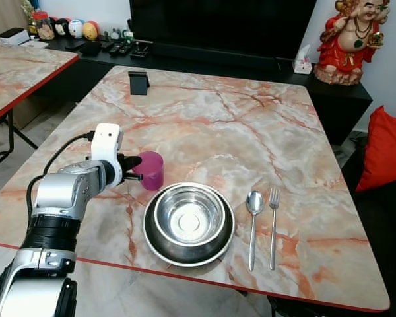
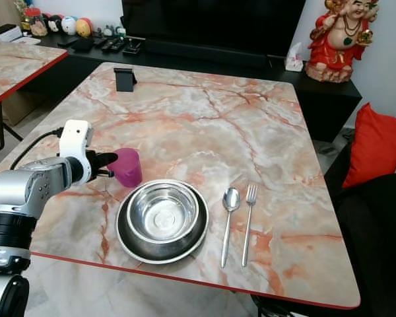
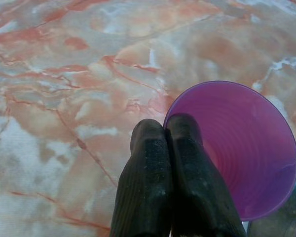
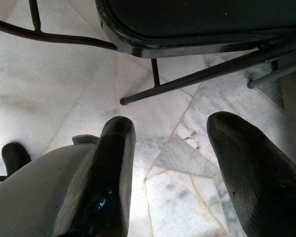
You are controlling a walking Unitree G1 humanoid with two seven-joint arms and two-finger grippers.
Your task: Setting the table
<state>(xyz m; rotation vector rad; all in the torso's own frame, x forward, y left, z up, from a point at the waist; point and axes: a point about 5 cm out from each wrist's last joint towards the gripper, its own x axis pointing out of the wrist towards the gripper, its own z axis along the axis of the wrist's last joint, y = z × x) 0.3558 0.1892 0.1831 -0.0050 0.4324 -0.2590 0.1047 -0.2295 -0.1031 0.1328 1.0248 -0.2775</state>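
On the marbled worktop (image 1: 204,119), 1 purple cup (image 1: 150,170), 1 steel bowl (image 1: 189,216), 1 dark plate (image 1: 152,239) beneath that bowl, 1 spoon (image 1: 253,224) and 1 fork (image 1: 273,224) are counted. 1 small black stand (image 1: 138,82) is seen at the far edge. 1 red figurine (image 1: 348,39) and 1 tissue box (image 1: 303,63) are counted on the black sideboard (image 1: 343,92). 1 red cushion (image 1: 386,148) is seen to the right, and 1 second marbled table (image 1: 16,66) to the left.
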